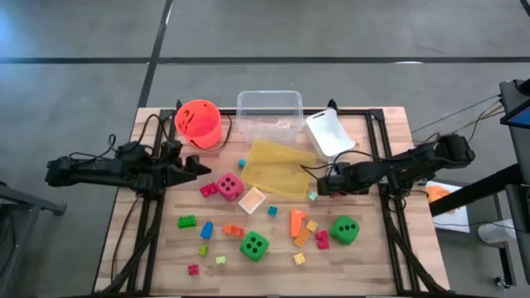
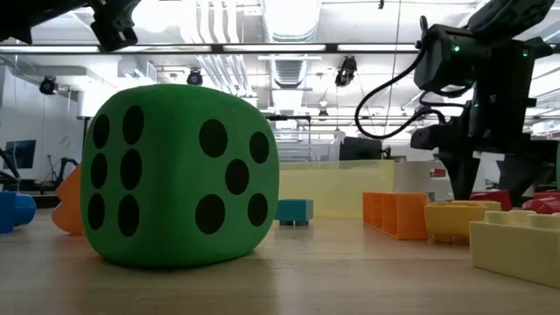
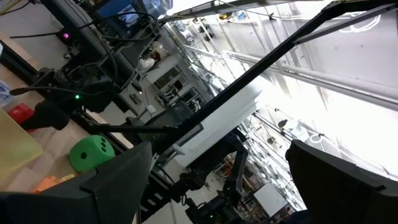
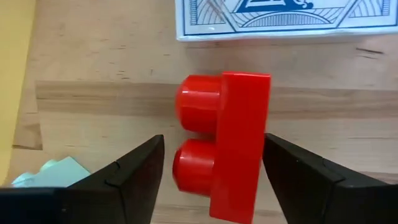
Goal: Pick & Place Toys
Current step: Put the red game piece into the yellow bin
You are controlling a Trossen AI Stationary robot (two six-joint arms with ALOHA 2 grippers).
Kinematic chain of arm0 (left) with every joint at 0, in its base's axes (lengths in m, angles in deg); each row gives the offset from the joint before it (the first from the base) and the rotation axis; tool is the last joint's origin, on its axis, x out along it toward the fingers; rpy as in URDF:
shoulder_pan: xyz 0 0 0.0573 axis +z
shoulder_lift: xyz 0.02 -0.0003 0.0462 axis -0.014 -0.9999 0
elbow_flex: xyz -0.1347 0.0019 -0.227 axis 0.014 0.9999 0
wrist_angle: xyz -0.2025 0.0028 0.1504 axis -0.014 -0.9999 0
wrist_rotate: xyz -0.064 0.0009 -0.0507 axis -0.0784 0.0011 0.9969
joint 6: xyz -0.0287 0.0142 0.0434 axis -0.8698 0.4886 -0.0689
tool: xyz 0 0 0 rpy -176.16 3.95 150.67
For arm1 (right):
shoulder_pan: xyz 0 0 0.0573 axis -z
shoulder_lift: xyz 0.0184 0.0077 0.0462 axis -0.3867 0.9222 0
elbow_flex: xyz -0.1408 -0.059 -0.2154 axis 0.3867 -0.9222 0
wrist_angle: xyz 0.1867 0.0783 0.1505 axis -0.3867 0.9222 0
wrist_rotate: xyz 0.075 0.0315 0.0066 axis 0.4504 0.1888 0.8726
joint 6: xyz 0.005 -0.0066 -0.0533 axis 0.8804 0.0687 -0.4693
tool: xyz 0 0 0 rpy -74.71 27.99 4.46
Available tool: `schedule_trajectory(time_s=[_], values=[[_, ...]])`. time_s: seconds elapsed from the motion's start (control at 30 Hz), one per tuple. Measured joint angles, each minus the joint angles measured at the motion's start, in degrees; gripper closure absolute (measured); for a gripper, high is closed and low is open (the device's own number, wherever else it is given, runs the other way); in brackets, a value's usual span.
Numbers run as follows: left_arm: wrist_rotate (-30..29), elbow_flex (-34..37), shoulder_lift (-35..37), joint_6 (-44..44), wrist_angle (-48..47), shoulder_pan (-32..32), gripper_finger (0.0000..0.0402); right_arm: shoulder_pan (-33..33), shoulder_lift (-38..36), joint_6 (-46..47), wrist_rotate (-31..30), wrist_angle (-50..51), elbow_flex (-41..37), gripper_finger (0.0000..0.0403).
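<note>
Toy: red block (image 4: 233,144) lying on the tabletop (image 4: 93,106), at 3 o'clock of the yellow tray (image 1: 277,168).
Right pincer (image 4: 214,171): fingers apart, one on each side of the block, not yet gripping.
Left pincer (image 3: 214,171): wide open, empty, at 9 o'clock.

Plastic, wood and soft fabric under my arms

The table (image 1: 364,248) was bare wood planks, matt, with grain and seams showing. The red block (image 4: 227,146) between my right fingers (image 4: 127,177) was smooth, glossy plastic; those fingers looked matt black plastic. The green die (image 2: 179,175) had a finely pebbled, cloth-like skin with flat black dots. The orange brick (image 2: 395,213) and yellow brick (image 2: 516,241) beside it were hard, smooth plastic with a soft shine. The yellow tray (image 1: 280,168) looked like thin translucent plastic, the bin (image 1: 269,112) clear plastic, the bucket (image 1: 199,122) glossy orange plastic.
</note>
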Motion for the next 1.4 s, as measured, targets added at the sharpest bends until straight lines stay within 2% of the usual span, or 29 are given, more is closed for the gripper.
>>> schedule_trajectory(time_s=[0.23, 0.6, 0.8, 1.1, 1.27, 1.4], values=[[-0.2, 0.0, 0.0, 0.0, -0.2, 0.0, 0.0031, 0.0, 1.9, -0.2, -0.2, 0.2, 0.8, 0.0248], [-0.2, 0.0, 0.0, 0.0, -1.1, 0.0, 0.0031, -0.9, -4.7, -1.3, 0.9, -0.6, 0.9, 0.0248], [-0.7, 0.0, 0.0, -1.4, -2.8, 0.0, 0.0031, -3.3, -8.9, -3.8, 0.7, 1.0, 4.5, 0.0248], [-2.4, 0.0, 0.0, -2.0, -5.4, 0.0, 0.0031, -3.2, -7.6, -17.5, -4.4, 7.1, 18.9, 0.0248], [-3.3, 0.0, 0.0, -2.5, -6.6, 0.0, 0.0031, 1.2, -2.2, -28.4, -5.4, 7.5, 27.8, 0.0248], [-3.3, 0.0, 0.0, -3.1, -6.7, 0.0, 0.0031, 5.4, 4.7, -39.6, -3.4, 7.4, 34.4, 0.0248]])
